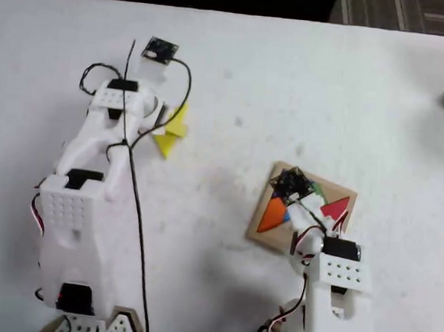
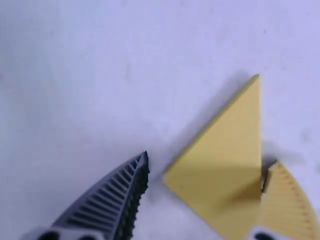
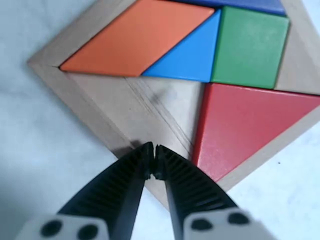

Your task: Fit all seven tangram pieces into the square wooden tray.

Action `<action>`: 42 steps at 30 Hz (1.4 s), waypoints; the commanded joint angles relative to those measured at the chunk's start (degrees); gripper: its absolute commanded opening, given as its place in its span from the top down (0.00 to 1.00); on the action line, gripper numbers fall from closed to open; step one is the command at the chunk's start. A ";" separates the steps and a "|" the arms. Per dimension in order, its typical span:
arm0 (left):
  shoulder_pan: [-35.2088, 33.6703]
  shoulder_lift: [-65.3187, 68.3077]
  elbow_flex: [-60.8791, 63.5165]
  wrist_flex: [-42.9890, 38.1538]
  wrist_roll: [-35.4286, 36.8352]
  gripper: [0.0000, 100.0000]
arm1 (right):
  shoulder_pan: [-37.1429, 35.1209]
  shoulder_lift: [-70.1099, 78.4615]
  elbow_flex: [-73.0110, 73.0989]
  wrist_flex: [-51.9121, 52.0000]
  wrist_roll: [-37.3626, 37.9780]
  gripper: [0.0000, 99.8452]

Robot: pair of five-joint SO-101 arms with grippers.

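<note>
Yellow triangle point(image 2: 230, 145) lies flat on the table point(image 2: 75, 75) between the spread-open fingers of my left gripper point(image 2: 207, 162), one finger close against its edge, the other just clear. Closing on those slanted edges could spin it or squirt it out, I reckon. My right gripper point(image 3: 154, 152), pinched shut on nothing, hangs over the bare slot of the wooden tray point(image 3: 115, 110) and could block the drop
</note>
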 commanded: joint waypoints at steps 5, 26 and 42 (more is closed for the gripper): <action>2.68 -0.13 -3.69 5.01 -6.59 0.83 | -0.22 -0.13 0.09 0.66 0.62 0.98; 3.91 -9.01 0.97 11.69 -10.02 0.86 | -0.22 -0.13 0.09 0.66 0.62 0.98; -8.13 -20.18 22.77 10.11 -9.58 0.90 | -0.48 -0.13 0.09 0.66 0.62 0.98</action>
